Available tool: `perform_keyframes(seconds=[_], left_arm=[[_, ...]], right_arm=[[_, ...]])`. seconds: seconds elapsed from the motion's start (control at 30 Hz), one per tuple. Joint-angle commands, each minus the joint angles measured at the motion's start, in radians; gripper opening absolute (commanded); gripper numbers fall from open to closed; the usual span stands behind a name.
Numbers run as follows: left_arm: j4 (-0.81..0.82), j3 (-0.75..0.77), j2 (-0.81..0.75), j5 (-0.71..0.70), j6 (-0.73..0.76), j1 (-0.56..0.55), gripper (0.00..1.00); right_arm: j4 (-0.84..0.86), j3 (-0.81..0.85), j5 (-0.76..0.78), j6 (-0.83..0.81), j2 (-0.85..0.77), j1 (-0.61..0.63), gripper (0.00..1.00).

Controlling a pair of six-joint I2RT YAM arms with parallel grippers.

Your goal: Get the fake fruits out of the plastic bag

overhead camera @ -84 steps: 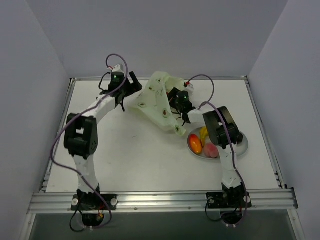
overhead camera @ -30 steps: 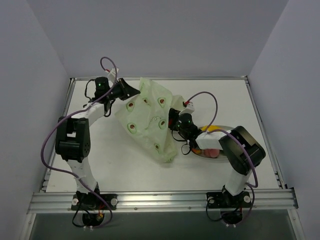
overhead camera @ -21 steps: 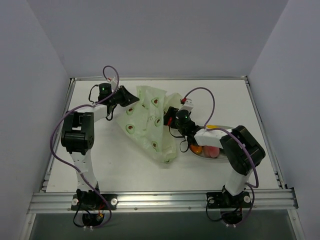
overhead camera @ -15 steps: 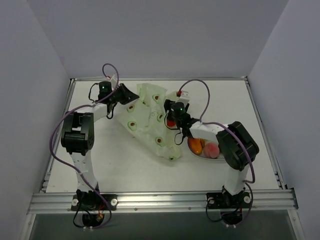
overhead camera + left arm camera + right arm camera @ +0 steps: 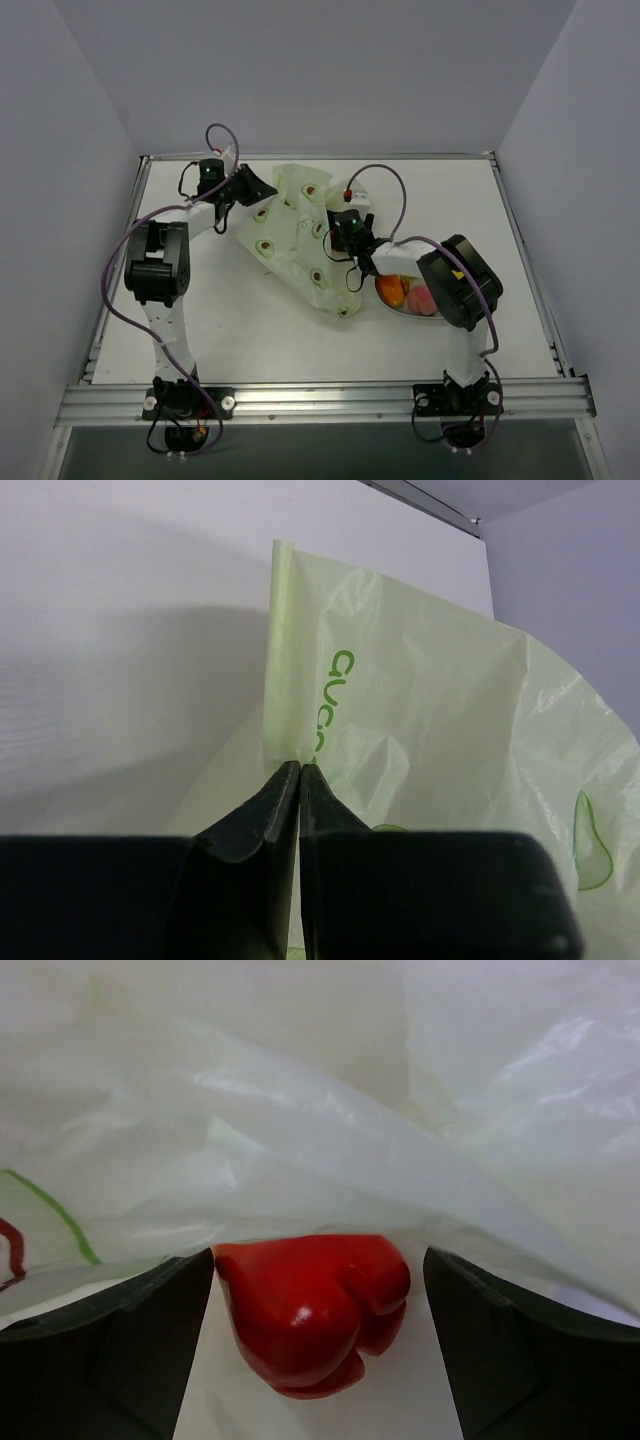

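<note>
Where the glossy red toy fruit (image 5: pixel 312 1310) lies, inside the pale yellow-green crinkly plastic bag (image 5: pixel 290 235) printed with small avocado pictures, it sits between the two dark fingers (image 5: pixel 140 1350) of the right claw (image 5: pixel 318 1270). That claw is spread wide. Its left finger is right against the fruit and a thin gap shows at its right finger, so the fruit is framed, not clamped. Bag film arches over the fruit and fills the view beyond the fingertips.

The left claw (image 5: pixel 300 768) is pinched tight on a folded edge of the bag, with no gap between its jaws. The film rises straight above its tips, with green lettering just to their right. From above, this claw holds the bag's far left corner, and the bag spreads from it across to the right claw, which reaches into the bag's opposite side.

Just beside the right claw, on its near right side, an oval pale grey plate (image 5: pixel 405 313) holds an orange-red oval toy fruit (image 5: pixel 391 290) and a pink toy peach (image 5: pixel 423 297). The right arm partly covers the plate. Bag and plate rest on the white table (image 5: pixel 250 320).
</note>
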Motion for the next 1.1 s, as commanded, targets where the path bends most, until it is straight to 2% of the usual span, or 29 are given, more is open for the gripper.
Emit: perform_keyframes(seconds=[0.0,0.07,0.13,0.17,0.27,0.33,0.37,0.43,0.47,0.53,0.77,0.97,1.0,1.07], left_arm=[[-0.032,0.071,0.007,-0.008,0.042,-0.003,0.02],[-0.036,0.074,0.019,-0.011,0.042,-0.003,0.02],[-0.039,0.071,0.023,-0.011,0.046,-0.003,0.02],[-0.043,0.069,0.023,-0.011,0.052,-0.003,0.02],[-0.061,0.069,0.026,-0.017,0.071,-0.003,0.02],[-0.067,0.077,0.032,-0.02,0.075,-0.003,0.02],[-0.069,0.08,0.035,-0.02,0.075,-0.003,0.02],[-0.073,0.092,0.042,-0.022,0.075,-0.003,0.02],[-0.075,0.097,0.044,-0.024,0.075,-0.003,0.02],[-0.085,0.117,0.053,-0.025,0.075,-0.003,0.02],[-0.193,0.232,0.104,-0.034,0.141,-0.011,0.02],[-0.213,0.273,0.102,-0.043,0.163,-0.044,0.02],[-0.211,0.276,0.089,-0.043,0.161,-0.047,0.04],[-0.207,0.275,0.066,-0.051,0.155,-0.055,0.18]], right_arm=[[0.004,-0.002,-0.038,-0.03,0.005,-0.008,0.82],[0.041,0.044,-0.062,-0.047,0.05,-0.03,0.84],[-0.005,0.098,-0.086,-0.053,0.09,-0.042,0.8],[0.0,0.109,-0.08,-0.057,0.094,-0.042,0.72],[0.007,0.116,-0.076,-0.041,0.097,-0.045,0.6],[0.03,0.087,-0.081,-0.034,0.083,-0.044,0.55],[0.041,0.071,-0.081,-0.027,0.074,-0.044,0.45],[0.092,0.008,-0.075,-0.008,0.023,-0.041,0.4],[0.099,-0.008,-0.066,-0.008,0.003,-0.044,0.31],[0.099,-0.044,-0.052,-0.005,-0.075,-0.044,0.24],[0.102,-0.237,0.097,0.016,-0.371,0.004,0.23],[0.017,-0.368,0.219,0.064,-0.575,0.007,0.23],[-0.028,-0.402,0.236,0.065,-0.64,0.005,0.23],[-0.081,-0.437,0.287,0.068,-0.719,-0.004,0.22]])
